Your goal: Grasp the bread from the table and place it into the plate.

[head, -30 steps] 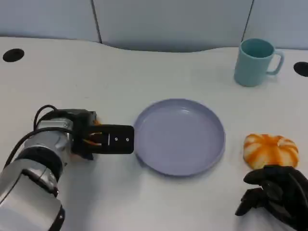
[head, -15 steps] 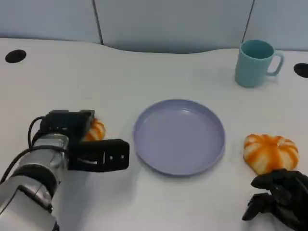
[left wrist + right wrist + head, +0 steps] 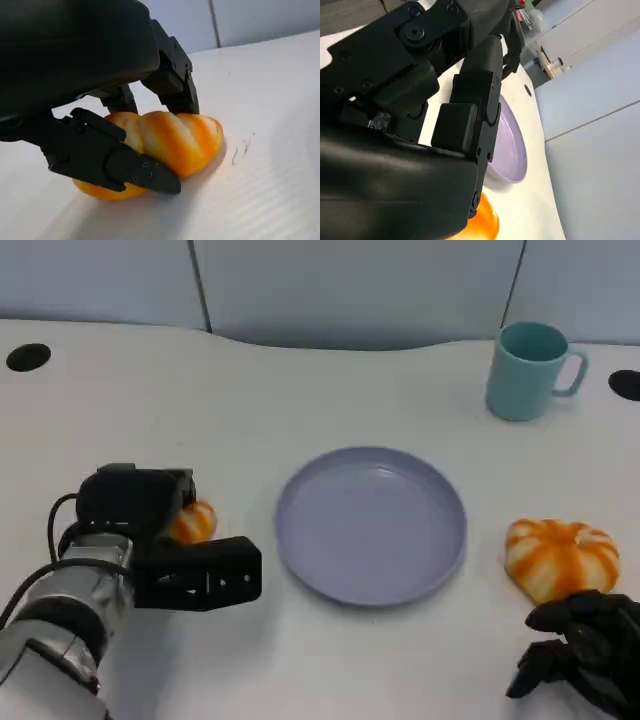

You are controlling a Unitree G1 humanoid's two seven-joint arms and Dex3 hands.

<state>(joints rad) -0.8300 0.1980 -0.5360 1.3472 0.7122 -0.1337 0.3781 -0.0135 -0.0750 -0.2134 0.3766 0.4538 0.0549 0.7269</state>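
Bread point(image 3: 170, 140) sits on the bench point(image 3: 300, 390) left of the plate point(image 3: 371, 524), my left hand point(image 3: 185, 565) closed around it. A second bread point(image 3: 561, 556) lies right of the plate; my right hand point(image 3: 585, 650) hangs near it, fingers curled, holding nothing.
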